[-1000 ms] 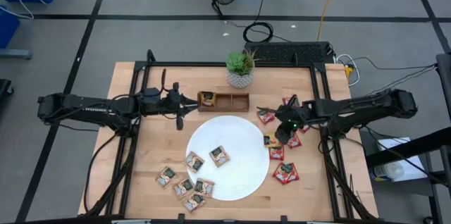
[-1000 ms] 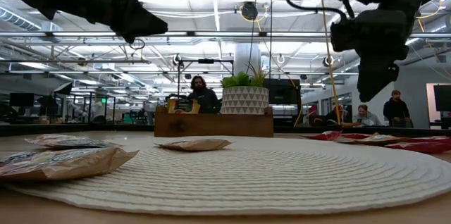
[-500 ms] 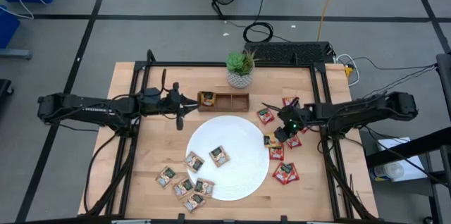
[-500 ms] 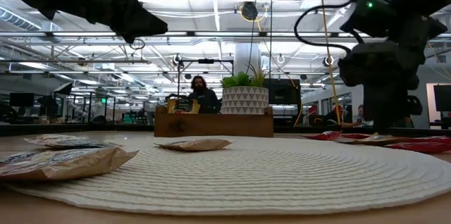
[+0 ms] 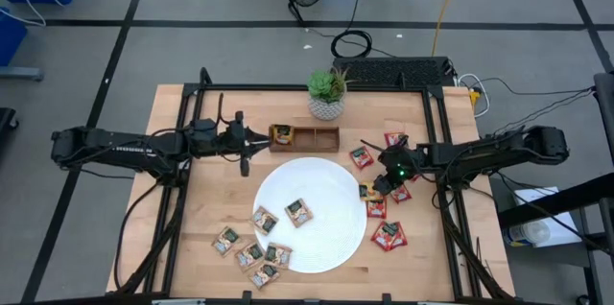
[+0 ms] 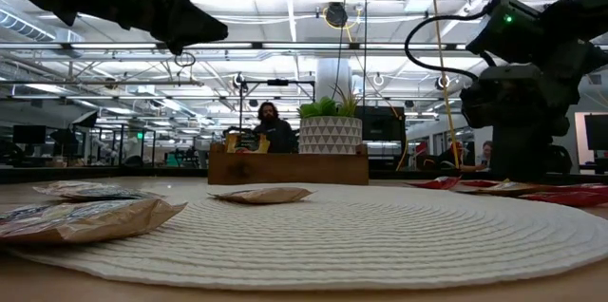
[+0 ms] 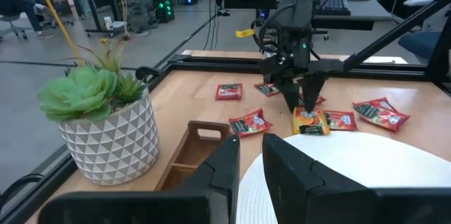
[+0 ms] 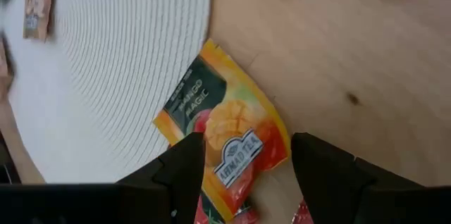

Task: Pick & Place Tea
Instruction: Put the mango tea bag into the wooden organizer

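**Right jaws astride the mango sachet**

Where the white plate met bare desk, an orange mango tea sachet lay flat, half over the rim. The right gripper stood low over it, jaws open, one finger on each side, nothing gripped. The left gripper hung near the wooden tray, jaws nearly closed and empty
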